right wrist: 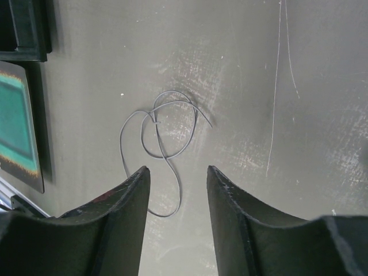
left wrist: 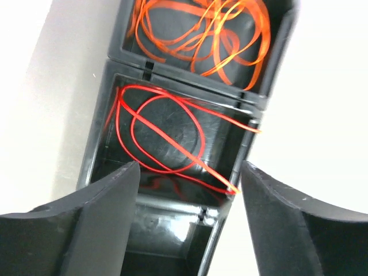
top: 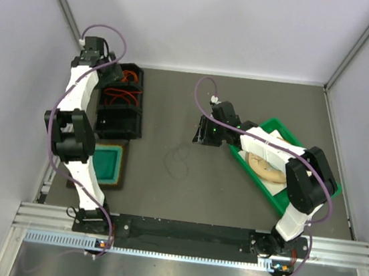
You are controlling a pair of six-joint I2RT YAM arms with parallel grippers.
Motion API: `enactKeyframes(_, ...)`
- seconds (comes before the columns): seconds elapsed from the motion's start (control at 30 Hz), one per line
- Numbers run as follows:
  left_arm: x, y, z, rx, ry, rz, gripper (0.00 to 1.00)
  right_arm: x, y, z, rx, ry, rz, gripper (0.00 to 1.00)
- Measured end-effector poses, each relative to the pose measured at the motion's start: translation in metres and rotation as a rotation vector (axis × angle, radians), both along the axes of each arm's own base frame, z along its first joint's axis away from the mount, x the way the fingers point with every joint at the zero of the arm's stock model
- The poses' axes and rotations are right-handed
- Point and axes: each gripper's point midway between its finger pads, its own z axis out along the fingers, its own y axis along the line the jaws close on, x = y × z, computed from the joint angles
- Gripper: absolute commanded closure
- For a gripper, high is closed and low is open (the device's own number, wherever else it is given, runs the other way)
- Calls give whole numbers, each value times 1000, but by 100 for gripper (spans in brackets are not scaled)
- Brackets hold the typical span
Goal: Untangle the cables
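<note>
The cables lie in two places. A red loop (left wrist: 167,138) sits in the middle compartment of a black bin (left wrist: 100,126), and a tangle of orange cable (left wrist: 201,34) fills the compartment beyond it; both show from above (top: 125,85). My left gripper (left wrist: 190,172) (top: 114,72) hovers over the red loop, open, with nothing between its fingers. A thin dark cable (right wrist: 161,132) (top: 180,161) lies in loose crossed loops on the table. My right gripper (right wrist: 178,172) (top: 201,132) hangs open beside its far end, holding nothing.
The black bin (top: 118,126) has several compartments in a row at the left. A teal box (top: 109,162) (right wrist: 14,126) lies in front of it. A green tray (top: 322,195) with tan contents sits under the right arm. Walls enclose the table on three sides.
</note>
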Motion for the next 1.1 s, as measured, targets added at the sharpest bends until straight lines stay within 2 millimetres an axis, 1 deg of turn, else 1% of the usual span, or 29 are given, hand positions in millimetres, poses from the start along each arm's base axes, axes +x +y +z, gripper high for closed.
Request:
enactKeyframes(0.03, -2, -2, 13, 6, -26, -6, 11, 0, 0, 0, 0, 0, 0, 53)
enactKeyframes(0.1, -6, -6, 37, 20, -73, -18, 10, 0, 0, 0, -2, 1, 0, 50)
enactKeyframes(0.13, -9, -10, 50, 33, -103, -22, 10, 0, -1, 1, -3, -1, -2, 47)
enactKeyframes(0.17, -15, -17, 60, 45, -120, -30, 10, 0, -1, 1, -4, -3, -4, 41)
enactKeyframes(0.2, -22, -25, 66, 55, -131, -42, 11, 0, -3, 2, -5, -7, -8, 39)
enactKeyframes(0.23, -28, -34, 71, 61, -138, -58, 11, -1, -4, 3, -7, -10, -15, 37)
enactKeyframes(0.27, -41, -54, 77, 76, -151, -90, 11, -2, -7, 6, -9, -15, -20, 34)
enactKeyframes(0.33, -62, -91, 78, 72, -160, -166, 11, -6, -13, 11, -12, -25, -31, 33)
enactKeyframes(0.37, -76, -115, 73, 58, -167, -219, 11, -8, -17, 15, -14, -33, -40, 32)
enactKeyframes(0.4, -94, -137, 64, 41, -151, -274, 12, -11, -22, 22, -17, -46, -51, 31)
enactKeyframes(0.47, -119, -163, 46, 13, -124, -339, 12, -13, -30, 34, -22, -76, -74, 29)
enactKeyframes(0.53, -145, -182, 20, -9, -69, -381, 12, -12, -43, 51, -33, -132, -112, 28)
enactKeyframes(0.6, -165, -199, -4, -34, -12, -408, 11, -13, -57, 66, -45, -186, -148, 28)
enactKeyframes(0.67, -184, -215, -29, -47, 48, -429, 11, -15, -74, 81, -66, -246, -191, 28)
enactKeyframes(0.73, -199, -233, -48, -36, 100, -459, 11, -16, -89, 93, -87, -294, -227, 28)
enactKeyframes(0.8, -206, -255, -66, -9, 134, -503, 11, -17, -104, 102, -110, -334, -264, 28)
enactKeyframes(0.87, -210, -271, -84, 26, 164, -540, 13, -17, -116, 106, -129, -354, -291, 28)
enactKeyframes(0.9, -211, -276, -94, 50, 182, -553, 14, -17, -120, 106, -139, -358, -301, 28)
enactKeyframes(0.93, -210, -279, -103, 72, 199, -558, 15, -18, -125, 104, -150, -359, -309, 28)
enactKeyframes(1.0, -206, -278, -117, 115, 221, -557, 20, -21, -130, 100, -168, -353, -313, 28)
enactKeyframes(1.03, -202, -277, -121, 135, 227, -553, 21, -22, -131, 96, -177, -346, -313, 28)
enactKeyframes(1.07, -197, -277, -125, 158, 229, -549, 26, -23, -132, 94, -184, -341, -311, 28)
enactKeyframes(1.1, -193, -277, -127, 176, 228, -548, 28, -24, -133, 91, -189, -335, -310, 28)
